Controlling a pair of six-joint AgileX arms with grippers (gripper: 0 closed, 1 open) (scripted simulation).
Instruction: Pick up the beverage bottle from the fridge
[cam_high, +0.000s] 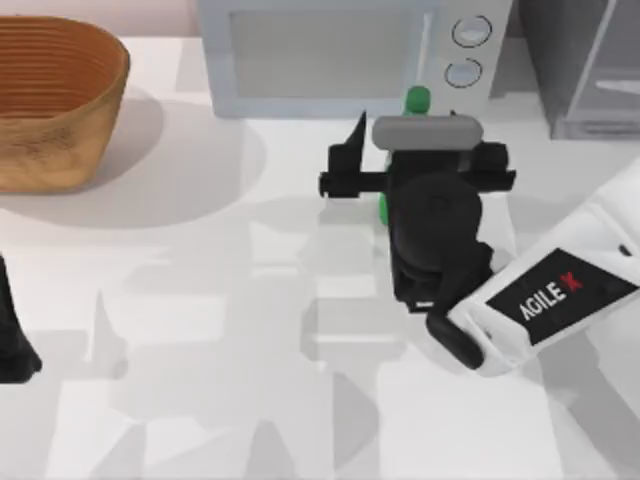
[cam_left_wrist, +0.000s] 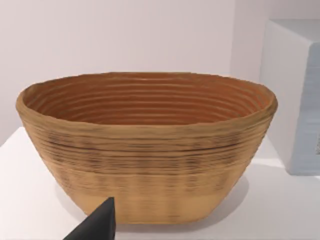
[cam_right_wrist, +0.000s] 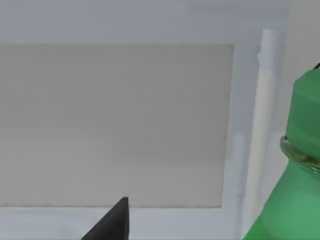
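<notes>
The bright green beverage bottle (cam_high: 417, 99) stands on the white table in front of the light grey microwave, outside the fridge (cam_high: 590, 70), which is the dark grey cabinet at the back right. My right gripper (cam_high: 412, 140) reaches over the bottle, open, with the jaws wide apart. One dark finger (cam_high: 350, 152) stands well left of the bottle. In the right wrist view the bottle (cam_right_wrist: 295, 175) is close up beside a dark fingertip (cam_right_wrist: 112, 222). Contact between fingers and bottle cannot be made out. My left gripper (cam_high: 14, 345) is parked at the table's left edge.
The microwave (cam_high: 340, 55) with two round knobs (cam_high: 468, 45) stands just behind the bottle. A woven basket (cam_high: 50, 100) sits at the back left, and the left wrist view faces this basket (cam_left_wrist: 145, 150). Open white table lies in front.
</notes>
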